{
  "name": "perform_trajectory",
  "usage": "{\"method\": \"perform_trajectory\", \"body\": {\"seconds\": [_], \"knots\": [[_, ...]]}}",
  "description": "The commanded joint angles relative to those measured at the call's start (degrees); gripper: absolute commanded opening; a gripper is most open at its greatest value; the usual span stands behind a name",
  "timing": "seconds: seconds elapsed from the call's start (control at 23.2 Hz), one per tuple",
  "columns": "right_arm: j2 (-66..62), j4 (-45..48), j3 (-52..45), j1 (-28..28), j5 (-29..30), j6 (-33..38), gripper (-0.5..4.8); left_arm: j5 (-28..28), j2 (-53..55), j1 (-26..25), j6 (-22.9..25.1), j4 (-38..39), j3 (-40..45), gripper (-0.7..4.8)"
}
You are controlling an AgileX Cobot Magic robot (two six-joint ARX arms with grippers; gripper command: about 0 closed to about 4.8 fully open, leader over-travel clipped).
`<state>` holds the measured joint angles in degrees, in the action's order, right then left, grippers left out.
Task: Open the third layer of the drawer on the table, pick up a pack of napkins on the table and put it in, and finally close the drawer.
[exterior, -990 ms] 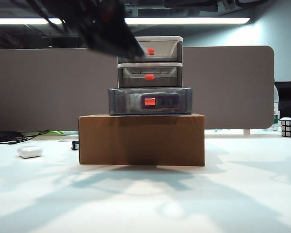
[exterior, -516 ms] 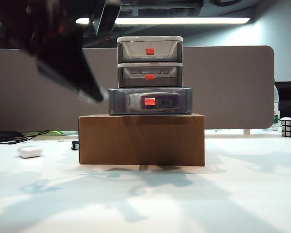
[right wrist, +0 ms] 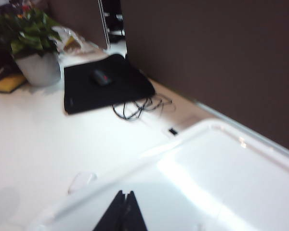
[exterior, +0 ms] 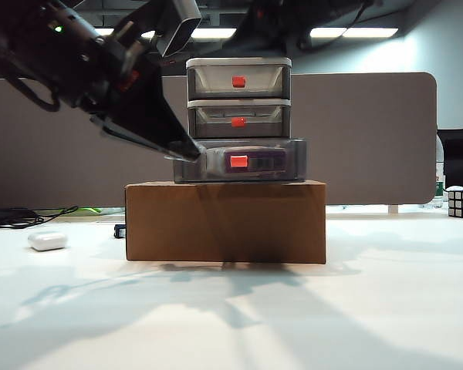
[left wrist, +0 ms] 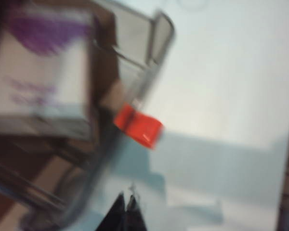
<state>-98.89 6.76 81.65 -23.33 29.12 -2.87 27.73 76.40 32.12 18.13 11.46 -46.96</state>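
Napkins in, closing step: my left gripper [left wrist: 126, 204], fingers pressed together and empty, sits just before the lowest smoky grey see-through drawer [exterior: 239, 160] with red handle [left wrist: 138, 126]. Purple-white napkin pack [left wrist: 41, 72] lies inside. Next, push it flush; my right gripper [right wrist: 124, 201], also pinched empty, hovers above the white cabinet top [right wrist: 221, 168].

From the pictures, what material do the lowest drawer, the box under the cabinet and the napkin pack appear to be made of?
The third layer: probably smoky, glossy see-through plastic, since its contents show through the front. The brown box: likely matte cardboard, plain brown with flat faces. The pack of napkins: seemingly a soft printed wrapper, white and purple; blur leaves film or paper open.
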Motion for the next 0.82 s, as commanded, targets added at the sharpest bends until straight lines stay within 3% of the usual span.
{"method": "perform_trajectory", "body": {"seconds": [0.04, 0.52, 0.82], "knots": [[-1.0, -1.9, 1.3, 0.0, -2.1, -0.2, -0.06, -1.2, 1.1, -0.1, -1.3, -3.6, 0.0, -0.06], [-1.4, -8.3, 1.2, 0.0, -3.5, -3.2, -0.06, -6.1, 8.0, -0.1, -3.7, -17.8, 0.0, -0.06], [-1.4, -8.5, 1.2, 0.0, -3.6, -3.4, -0.06, -8.8, 8.7, -0.1, -5.3, -21.2, 0.0, -0.06]]}}
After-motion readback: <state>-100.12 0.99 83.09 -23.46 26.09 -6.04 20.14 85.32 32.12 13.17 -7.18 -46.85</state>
